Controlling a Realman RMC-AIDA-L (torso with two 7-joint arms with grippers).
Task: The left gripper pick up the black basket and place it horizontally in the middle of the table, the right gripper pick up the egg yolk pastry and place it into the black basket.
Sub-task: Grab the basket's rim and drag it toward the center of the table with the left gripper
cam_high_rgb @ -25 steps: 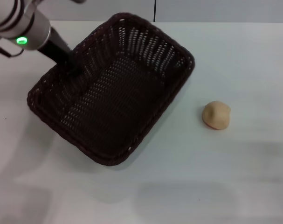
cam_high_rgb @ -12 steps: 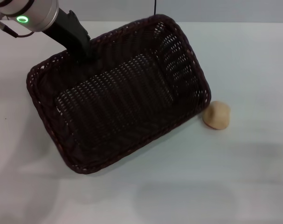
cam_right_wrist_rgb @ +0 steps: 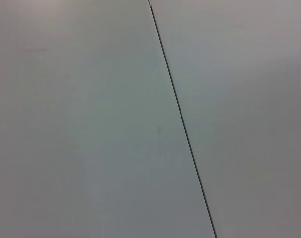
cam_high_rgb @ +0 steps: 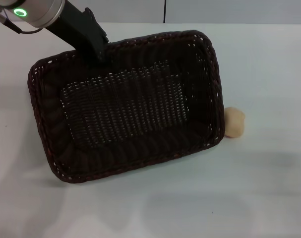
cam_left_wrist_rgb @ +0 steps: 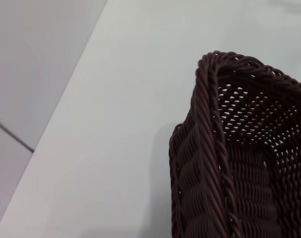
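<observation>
Plain white table, grey wall behind. Left gripper clamped on the far braided rim of the black basket; basket raised, nearly horizontal, covering mid-table. Probably light and stiff, rim the natural hold. Egg yolk pastry just beside its right end; likely soft, crumbly, best pinched gently across the dome. Right gripper out of sight.

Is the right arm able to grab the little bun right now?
Probably not cleanly. The basket, held at its far rim by the left end effector, covers the bun's left edge. Its top and right side look free, but the right arm is out of sight.
</observation>
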